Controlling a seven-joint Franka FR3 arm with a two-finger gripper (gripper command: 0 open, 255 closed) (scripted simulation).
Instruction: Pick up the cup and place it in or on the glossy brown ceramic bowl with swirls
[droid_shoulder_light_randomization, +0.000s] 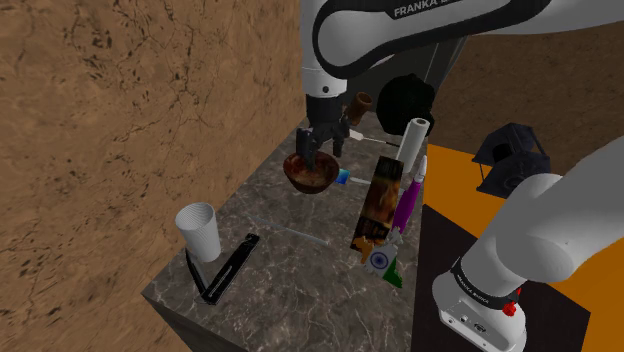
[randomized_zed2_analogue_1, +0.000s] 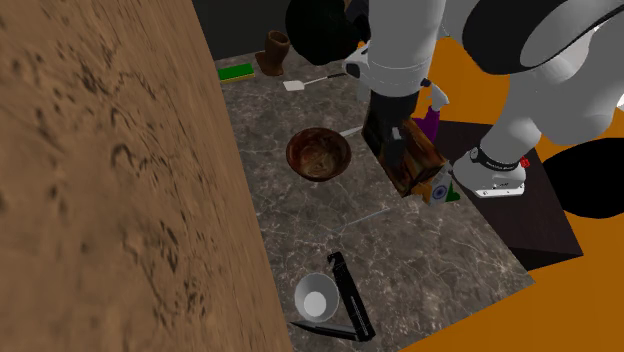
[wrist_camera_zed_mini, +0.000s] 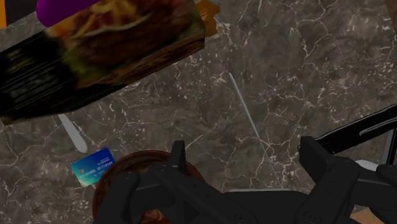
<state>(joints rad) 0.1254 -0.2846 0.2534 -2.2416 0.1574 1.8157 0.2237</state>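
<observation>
The cup (droid_shoulder_light_randomization: 198, 230) is plain white, upright and open-topped, near the front left corner of the dark marble counter (droid_shoulder_light_randomization: 300, 290); from above it shows as cup (randomized_zed2_analogue_1: 315, 297). The glossy brown bowl (droid_shoulder_light_randomization: 312, 172) sits further back along the wall, also seen as bowl (randomized_zed2_analogue_1: 318, 154). My black gripper (droid_shoulder_light_randomization: 320, 143) hangs high above the counter, between the bowl and the cup. In the wrist view the gripper (wrist_camera_zed_mini: 247, 159) is open, nothing lies between its fingers (wrist_camera_zed_mini: 177, 159), and the bowl's rim (wrist_camera_zed_mini: 124, 167) shows beside them.
Black tongs (droid_shoulder_light_randomization: 228, 268) lie next to the cup. A food-printed box (droid_shoulder_light_randomization: 378, 205), a purple bottle (droid_shoulder_light_randomization: 408, 200) and a white cylinder (droid_shoulder_light_randomization: 413, 140) line the counter's right side. A blue card (wrist_camera_zed_mini: 92, 165) lies by the bowl. A brown wall (droid_shoulder_light_randomization: 120, 130) borders the left.
</observation>
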